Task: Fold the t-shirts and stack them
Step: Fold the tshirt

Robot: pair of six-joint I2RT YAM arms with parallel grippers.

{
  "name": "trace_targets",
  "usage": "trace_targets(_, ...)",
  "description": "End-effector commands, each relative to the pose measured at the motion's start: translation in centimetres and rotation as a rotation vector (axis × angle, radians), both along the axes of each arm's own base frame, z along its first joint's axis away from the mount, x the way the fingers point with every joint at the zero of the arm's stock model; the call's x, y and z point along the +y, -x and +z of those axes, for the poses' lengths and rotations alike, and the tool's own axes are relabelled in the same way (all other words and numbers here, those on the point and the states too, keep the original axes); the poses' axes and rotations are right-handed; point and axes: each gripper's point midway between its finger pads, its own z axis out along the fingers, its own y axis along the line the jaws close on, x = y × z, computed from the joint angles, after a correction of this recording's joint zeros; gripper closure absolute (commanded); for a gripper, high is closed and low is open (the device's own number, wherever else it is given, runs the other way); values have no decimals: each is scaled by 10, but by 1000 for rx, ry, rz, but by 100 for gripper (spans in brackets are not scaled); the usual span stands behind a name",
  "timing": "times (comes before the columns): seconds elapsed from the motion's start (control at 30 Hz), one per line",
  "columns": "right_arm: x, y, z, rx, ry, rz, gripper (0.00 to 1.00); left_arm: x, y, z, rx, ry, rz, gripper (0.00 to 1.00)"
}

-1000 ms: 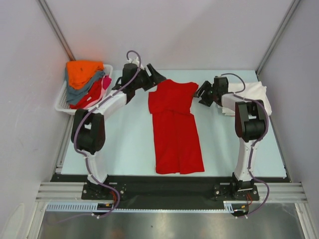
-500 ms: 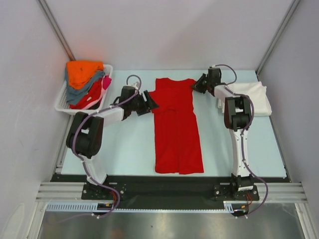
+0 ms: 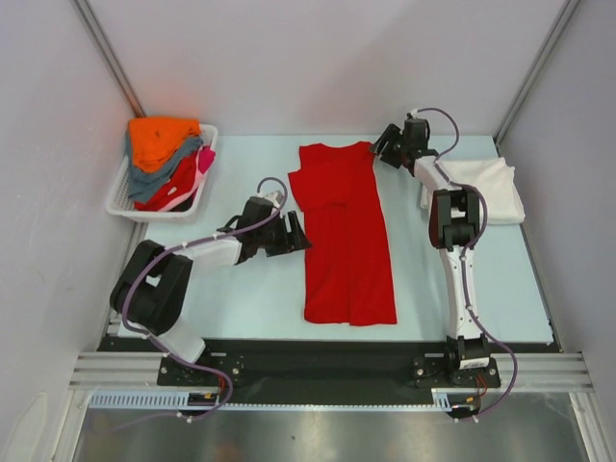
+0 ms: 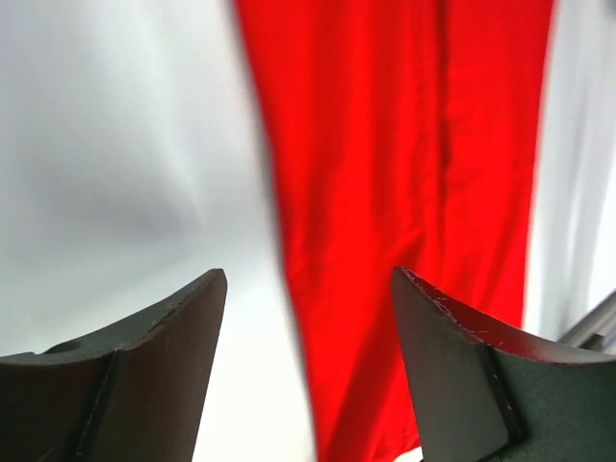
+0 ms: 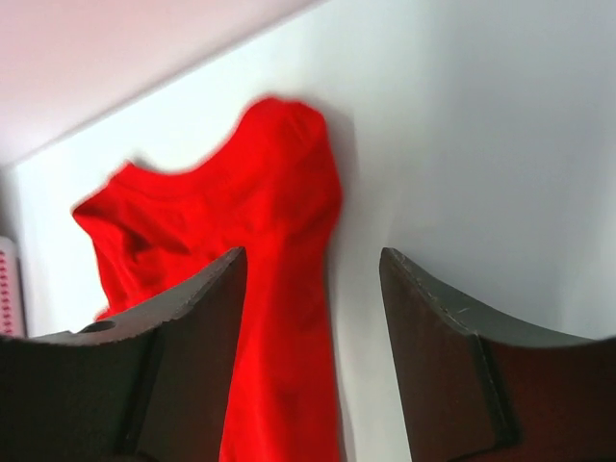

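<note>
Red cloth: I am watching the plain bright red soft-cloth t-shirt (image 3: 345,241), folded into a long narrow strip, lying flat ahead of both pincers, collar end far, hem end near.
What has changed: a second ago I had both pincers up at the far shoulders, the top part bunched; now the left gripper (image 3: 298,236) is sitting further back toward me, beside the strip's middle, and the right gripper (image 3: 382,152) is hanging at the far right shoulder corner, the cloth lying smoother.
Meaning for the task: I am judging the lengthwise fold laid down and let go; a crosswise fold, then stacking, is remaining.
Left pincer: jaws standing apart, holding nothing; in its wrist view the red strip's edge is running just ahead, between the two dark fingers (image 4: 159,371).
Right pincer: jaws spread, nothing between them; the rounded shoulder corner is lying just ahead and to its left, apart from the fingertips (image 5: 188,327).
Texture: matte knit, faint wrinkles and one lengthwise crease; limp, likely sagging when lifted.
Cream stack: a folded cream-white cloth shirt (image 3: 491,188) is resting behind the right pincer, to its right.
Basket: a white plastic mesh basket (image 3: 123,197), well off to the left pincer's far left, is holding crumpled orange, grey-teal and pink-trimmed red shirts (image 3: 164,154).
Surface: a pale smooth table mat (image 3: 241,289) is lying under everything.
</note>
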Motion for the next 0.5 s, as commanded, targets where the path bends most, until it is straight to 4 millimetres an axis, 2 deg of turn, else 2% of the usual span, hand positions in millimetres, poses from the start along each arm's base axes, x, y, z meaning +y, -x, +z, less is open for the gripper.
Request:
trace_targets(0.0,-7,16,46,-25,62,29,37,5,13,8,-32,-18,12,26)
trace_targets(0.03,-7,26,38,2,75,46,37,5,23,2,-10,-18,13,27)
trace_targets(0.07,-7,33,41,7,74,54,37,5,29,1,-5,-16,10,27)
trace_targets(0.1,-4,40,67,-31,69,70,36,1,36,4,-12,-8,0,29)
trace_targets(0.13,-3,47,71,-34,70,84,36,4,47,-4,14,-13,5,29)
trace_targets(0.17,-5,67,50,24,68,90,36,3,53,-6,18,-8,3,29)
trace_targets(0.2,-4,74,80,-32,61,97,36,-1,60,-4,17,5,-10,30)
trace_targets(0.23,-4,84,83,-30,57,101,36,1,72,-13,49,10,-8,31)
trace_targets(0.27,-5,108,57,43,48,107,37,-3,75,-11,35,33,-16,31)
trace_targets(0.3,-3,117,60,35,34,115,37,-6,81,-11,39,47,-25,32)
trace_targets(0.33,-5,130,79,6,22,112,37,-9,93,-16,64,58,-39,32)
trace_targets(0.37,-6,141,77,18,10,110,38,-14,97,-15,61,79,-53,33)
trace_targets(0.4,-7,165,60,64,4,109,38,-19,105,-17,70,88,-76,34)
trace_targets(0.43,-8,178,79,37,-1,110,39,-20,113,-22,89,92,-82,35)
trace_targets(0.47,-7,186,89,7,-6,109,39,-23,116,-22,86,102,-89,36)
